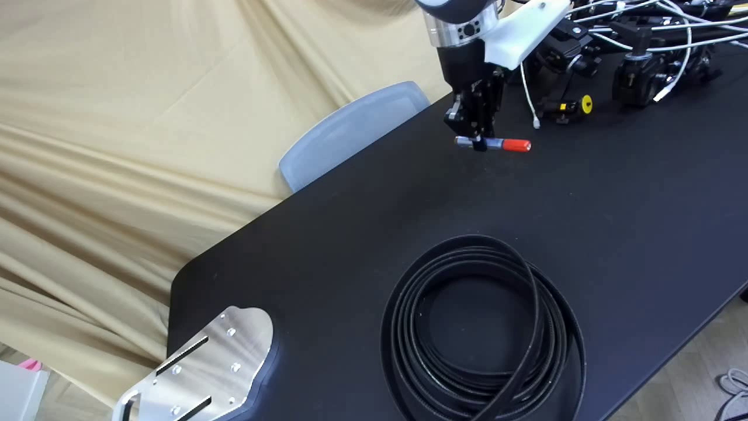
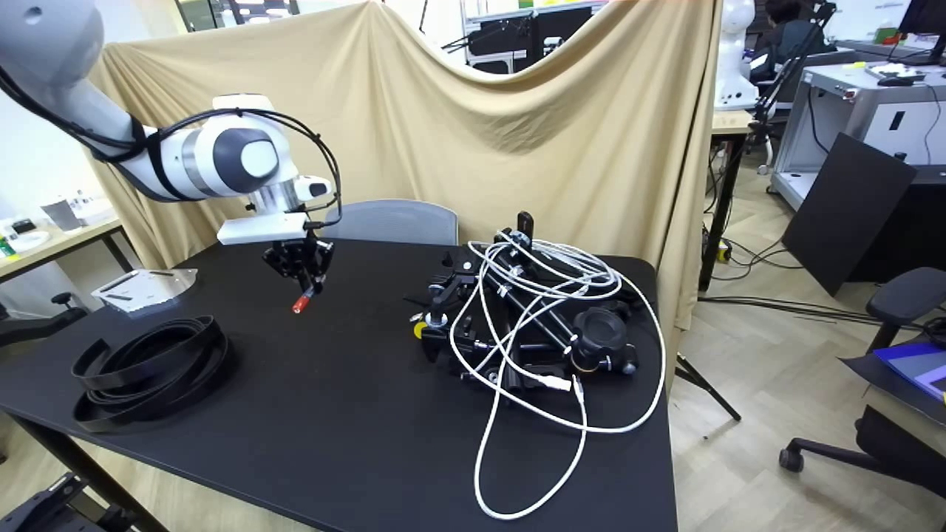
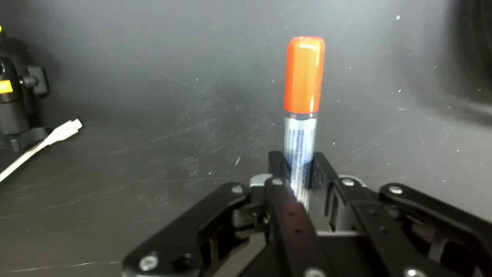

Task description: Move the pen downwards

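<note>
One pen (image 3: 300, 129) is pinched behind its red cap (image 3: 304, 75) by the tool (image 3: 301, 165), right of centre in the wrist view, its long axis running up the frame, and a lowering toward the desk (image 3: 173, 96) seems called for next.

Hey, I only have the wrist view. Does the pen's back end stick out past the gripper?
Observer: Yes, in an exterior view a short stretch of the pen shows past the gripper, opposite the red cap.
Operator: And the dark blurry shape at my top right?
Observer: That looks like the edge of a coil of black cable, seen whole in an exterior view.
Operator: Anything else out of my shot?
Observer: A shiny metal plate with slots, on the table.
</note>
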`<move>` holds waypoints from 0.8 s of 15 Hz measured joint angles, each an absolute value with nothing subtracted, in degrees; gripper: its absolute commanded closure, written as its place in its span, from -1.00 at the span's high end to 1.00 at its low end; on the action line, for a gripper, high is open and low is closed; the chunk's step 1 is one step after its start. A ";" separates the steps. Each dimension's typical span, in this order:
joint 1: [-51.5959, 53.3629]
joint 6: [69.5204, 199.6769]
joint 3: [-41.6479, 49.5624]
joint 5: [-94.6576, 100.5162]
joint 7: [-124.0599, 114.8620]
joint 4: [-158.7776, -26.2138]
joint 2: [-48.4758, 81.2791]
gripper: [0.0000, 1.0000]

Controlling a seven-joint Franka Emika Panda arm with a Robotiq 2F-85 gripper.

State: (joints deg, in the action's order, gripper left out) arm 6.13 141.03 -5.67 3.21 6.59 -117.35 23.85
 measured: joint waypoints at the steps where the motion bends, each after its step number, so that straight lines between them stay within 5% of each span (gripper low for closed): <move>1: 6.13 141.40 -5.86 3.10 6.59 -119.58 22.21 -0.89; 12: 6.14 152.38 -7.56 -2.27 6.40 -135.02 18.41 -0.89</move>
State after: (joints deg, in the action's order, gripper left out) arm 6.14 152.38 -7.56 -2.27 6.40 -135.02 18.41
